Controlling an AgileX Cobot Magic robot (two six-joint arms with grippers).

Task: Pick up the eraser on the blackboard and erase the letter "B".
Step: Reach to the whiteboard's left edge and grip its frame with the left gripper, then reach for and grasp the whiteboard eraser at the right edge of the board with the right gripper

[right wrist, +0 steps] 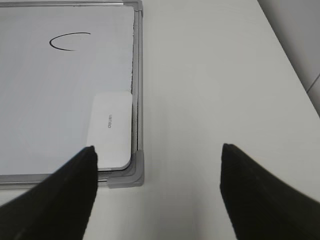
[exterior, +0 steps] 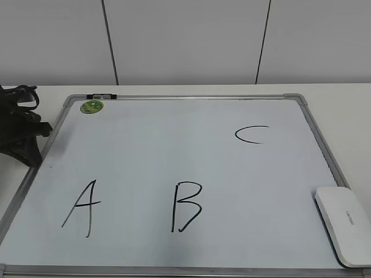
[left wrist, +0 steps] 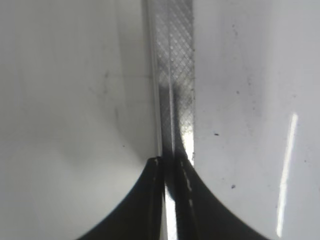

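Hovering spread wide and empty, the right gripper sits over bare table beside the blackboard; the eraser lies ahead to its left, in the board's near corner. The left gripper, fingers pressed together, rests low over the frame. The letter "B" is intact.

Matte black, tapering fingers are seen on the right gripper; black looped cables are seen on the left arm.
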